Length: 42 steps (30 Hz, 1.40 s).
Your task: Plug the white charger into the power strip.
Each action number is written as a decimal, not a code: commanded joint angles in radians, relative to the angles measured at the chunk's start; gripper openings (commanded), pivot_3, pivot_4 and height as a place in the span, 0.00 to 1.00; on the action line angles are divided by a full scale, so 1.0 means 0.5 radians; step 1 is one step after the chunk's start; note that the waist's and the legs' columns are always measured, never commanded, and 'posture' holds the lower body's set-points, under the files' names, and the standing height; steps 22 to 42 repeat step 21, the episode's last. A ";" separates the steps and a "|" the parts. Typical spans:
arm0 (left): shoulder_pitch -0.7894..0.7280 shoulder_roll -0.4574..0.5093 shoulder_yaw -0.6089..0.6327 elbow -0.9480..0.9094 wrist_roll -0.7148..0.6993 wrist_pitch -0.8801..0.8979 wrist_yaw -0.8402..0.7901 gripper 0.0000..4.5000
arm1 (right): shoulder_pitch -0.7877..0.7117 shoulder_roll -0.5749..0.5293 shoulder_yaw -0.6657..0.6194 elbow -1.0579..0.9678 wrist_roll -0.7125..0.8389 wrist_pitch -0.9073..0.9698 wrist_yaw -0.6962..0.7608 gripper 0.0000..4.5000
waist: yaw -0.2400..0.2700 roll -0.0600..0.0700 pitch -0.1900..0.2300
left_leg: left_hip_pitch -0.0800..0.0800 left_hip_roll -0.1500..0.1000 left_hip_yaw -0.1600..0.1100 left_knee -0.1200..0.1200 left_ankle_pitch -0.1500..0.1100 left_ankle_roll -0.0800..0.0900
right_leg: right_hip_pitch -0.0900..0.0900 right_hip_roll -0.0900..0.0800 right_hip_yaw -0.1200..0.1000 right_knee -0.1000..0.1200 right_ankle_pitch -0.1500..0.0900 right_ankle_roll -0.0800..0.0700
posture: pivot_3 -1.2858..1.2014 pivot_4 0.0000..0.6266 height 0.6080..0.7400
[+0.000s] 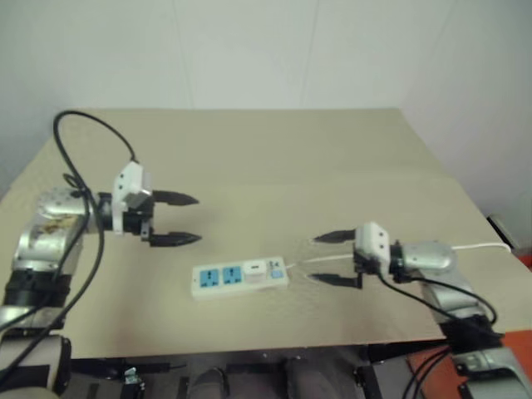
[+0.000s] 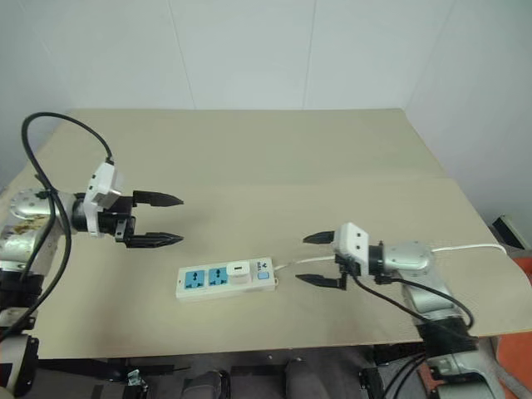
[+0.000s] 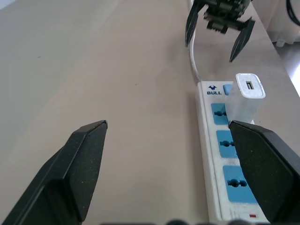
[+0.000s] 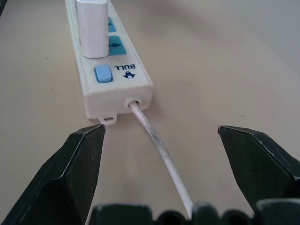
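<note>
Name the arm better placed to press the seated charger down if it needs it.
Right, probably: the right hand hangs open beside the long white power strip's switch end, nearest the small white boxy charger. The left hand hovers farther off.

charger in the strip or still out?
In. The white charger stands upright in the power strip socket nearest the switch, two blue sockets beside it free; both grippers are open and apart from it.
</note>
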 commanded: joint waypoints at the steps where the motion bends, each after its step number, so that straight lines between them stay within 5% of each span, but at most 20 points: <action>1: 0.071 0.106 0.124 -0.112 -0.036 0.021 -0.013 1.00 | 0.083 -0.152 -0.197 -0.169 0.135 0.097 0.002 1.00 | 0.004 0.000 0.000 | 0.000 0.000 0.000 0.000 0.000 0.000 | 0.000 0.000 0.000 0.000 0.000 0.000 | 0.52 0.24 1.00; 10: 0.266 0.239 0.276 -0.284 -0.116 0.122 0.002 1.00 | 0.295 -0.362 -0.398 -0.296 0.268 0.201 0.024 1.00 | 0.028 0.000 0.000 | 0.002 0.001 0.002 0.001 0.000 0.000 | 0.002 0.000 0.000 0.000 0.000 0.000 | 0.52 0.24 1.00; 42: 0.327 0.201 0.301 -0.379 -0.184 0.159 0.040 1.00 | 0.273 -0.370 -0.371 -0.295 0.277 0.236 0.031 1.00 | 0.027 0.000 0.000 | 0.002 0.001 0.003 0.005 0.000 0.000 | 0.003 0.000 0.001 0.000 0.002 0.003 | 0.52 0.24 1.00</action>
